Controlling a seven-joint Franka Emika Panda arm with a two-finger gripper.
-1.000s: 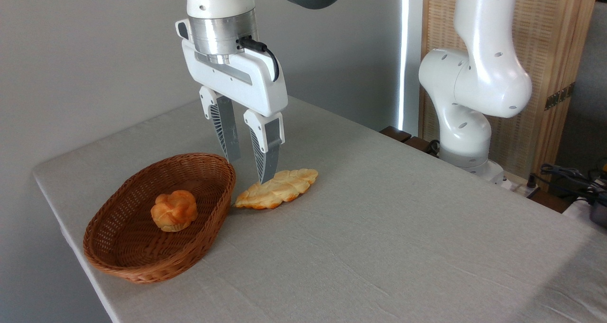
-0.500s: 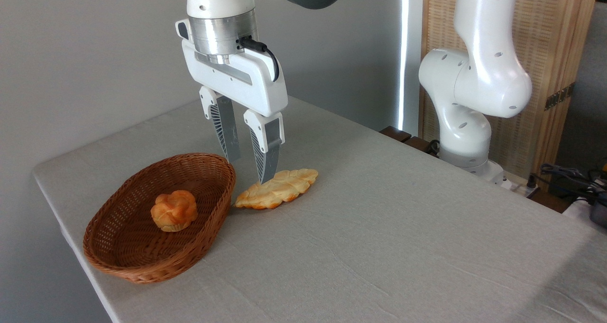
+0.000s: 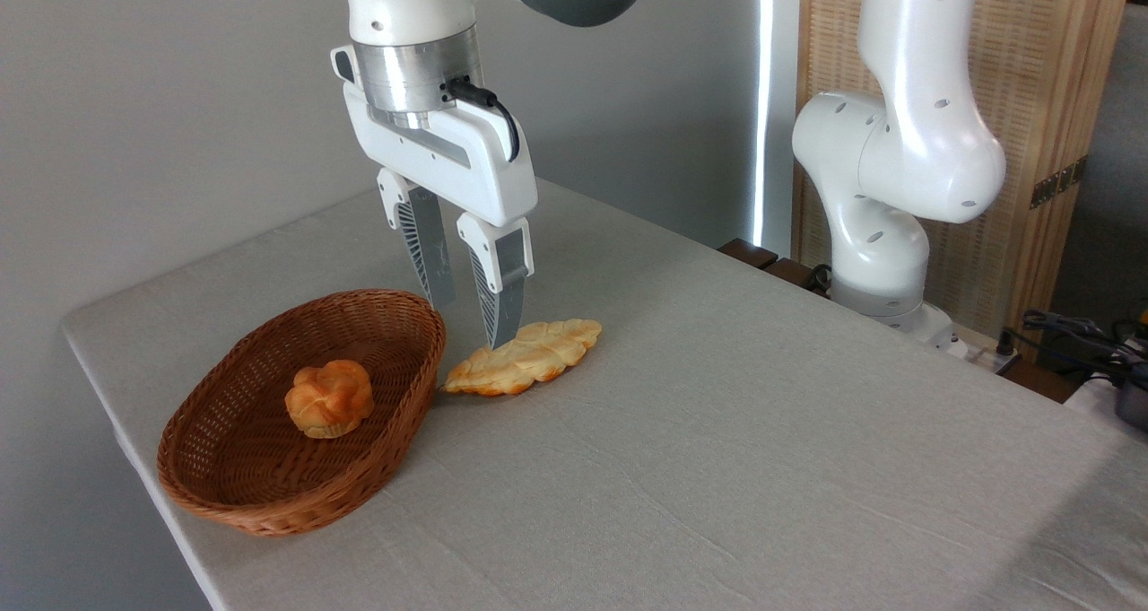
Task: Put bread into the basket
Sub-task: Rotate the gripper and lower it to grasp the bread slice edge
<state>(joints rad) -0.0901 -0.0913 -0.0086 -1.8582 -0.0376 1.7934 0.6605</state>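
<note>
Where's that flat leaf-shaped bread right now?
The bread lies flat on the table, left of centre in the camera view, just right of the basket, outside it. The pincer stands at its left end.

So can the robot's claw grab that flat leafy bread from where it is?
Probably yes. The gripper hangs open right over the near end of the bread, which lies flat on the table with nothing on top. The basket sits close beside it, so there is little room on that side.
</note>
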